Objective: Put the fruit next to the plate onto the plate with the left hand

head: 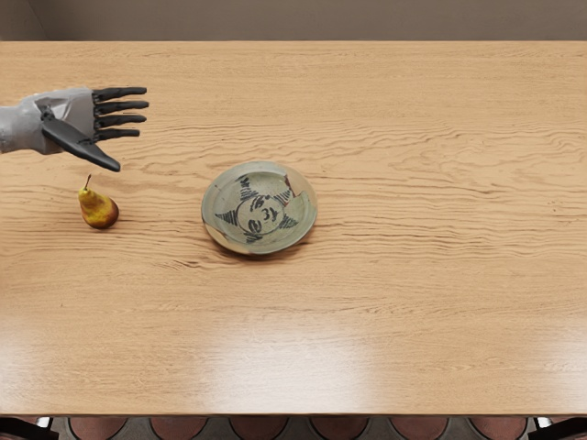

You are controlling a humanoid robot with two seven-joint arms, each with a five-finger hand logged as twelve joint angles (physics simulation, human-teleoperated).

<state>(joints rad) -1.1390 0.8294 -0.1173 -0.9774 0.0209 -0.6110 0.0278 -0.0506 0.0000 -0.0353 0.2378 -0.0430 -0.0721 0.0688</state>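
Table (367, 348) | pear (97, 210) left of plate (209, 215), ungrasped | left hand (87, 121) beyond pear, fingers (124, 106) wide, holding nothing — approach step; next: lower over pear, close.

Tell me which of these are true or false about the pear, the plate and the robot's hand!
1. The pear is lying on the plate. False: it sits on the table, to the left of the plate.
2. The left hand is open and holds nothing. True.
3. The hand is touching the pear. False: there is a gap, with the hand farther back on the table.
4. The plate has a dark pattern painted on it. True.
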